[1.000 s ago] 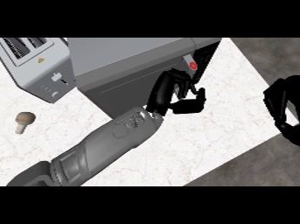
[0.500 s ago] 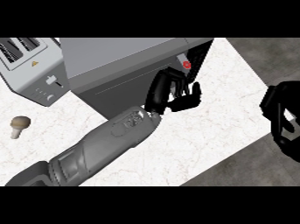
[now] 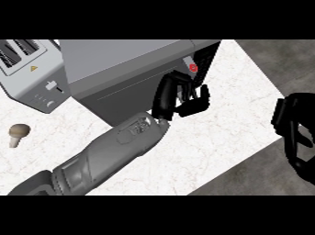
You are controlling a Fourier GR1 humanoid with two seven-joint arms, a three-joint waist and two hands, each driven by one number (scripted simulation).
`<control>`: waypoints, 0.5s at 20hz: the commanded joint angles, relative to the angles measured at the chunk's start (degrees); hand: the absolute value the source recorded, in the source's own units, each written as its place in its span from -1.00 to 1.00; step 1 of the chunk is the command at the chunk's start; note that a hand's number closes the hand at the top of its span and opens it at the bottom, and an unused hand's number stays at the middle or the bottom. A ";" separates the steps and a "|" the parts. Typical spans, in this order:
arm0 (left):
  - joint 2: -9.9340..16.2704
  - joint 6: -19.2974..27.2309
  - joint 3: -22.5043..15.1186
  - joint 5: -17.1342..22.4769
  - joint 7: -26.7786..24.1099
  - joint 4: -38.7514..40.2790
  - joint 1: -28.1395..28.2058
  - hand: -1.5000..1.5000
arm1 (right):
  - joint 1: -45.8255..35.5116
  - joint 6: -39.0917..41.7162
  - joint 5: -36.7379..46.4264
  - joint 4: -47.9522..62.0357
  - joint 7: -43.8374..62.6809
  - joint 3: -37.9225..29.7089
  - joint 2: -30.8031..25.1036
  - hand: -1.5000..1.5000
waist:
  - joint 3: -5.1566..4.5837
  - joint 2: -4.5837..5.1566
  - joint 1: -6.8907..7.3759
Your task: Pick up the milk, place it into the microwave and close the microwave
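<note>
A white marbled counter [image 3: 207, 137] fills most of the head view, with a dark grey floor beyond its right edge. The left hand [image 3: 180, 98] comes in on a long grey forearm [image 3: 105, 156] that crosses the counter from the lower left. It lies against the front of the microwave [image 3: 129, 69], near that front's right end. Its fingers are bent against the panel, but whether they close on anything there cannot be told. Just above the fingers a small red button [image 3: 193, 67] shows on the microwave's dark side strip.

The microwave is a grey box with a lighter top, standing at an angle on the counter. Its body and the left hand cover whatever lies at its front, and the milk shows nowhere in the view, so its place cannot be told.

Left of the microwave, just beside it, stands a silver toaster [image 3: 24, 73] with two slots. Well apart, near the counter's left edge, lies a small mushroom [image 3: 17, 134].

The right hand [image 3: 306, 137] hangs off the counter's right edge, over the floor, fingers curled and holding nothing.
</note>
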 commanded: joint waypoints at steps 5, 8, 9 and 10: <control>-2.97 -2.39 12.28 12.48 4.70 -1.58 0.38 1.00 | 3.22 4.66 -0.65 -3.49 2.16 6.03 -0.57 1.00 | -1.15 1.96 3.05; -3.06 -5.17 15.21 15.75 3.57 -1.44 1.47 1.00 | 5.62 4.21 -1.36 -4.71 3.20 7.83 -0.02 1.00 | -1.02 1.88 3.73; -3.06 -6.52 15.59 16.58 3.15 -0.99 2.18 1.00 | 6.06 3.82 -1.37 -5.53 3.60 7.79 -0.37 1.00 | -1.05 1.56 4.30; -3.06 -7.75 15.67 17.42 2.54 -0.79 2.64 1.00 | 6.99 3.20 -1.54 -5.78 3.69 8.21 0.20 1.00 | -0.94 1.40 5.09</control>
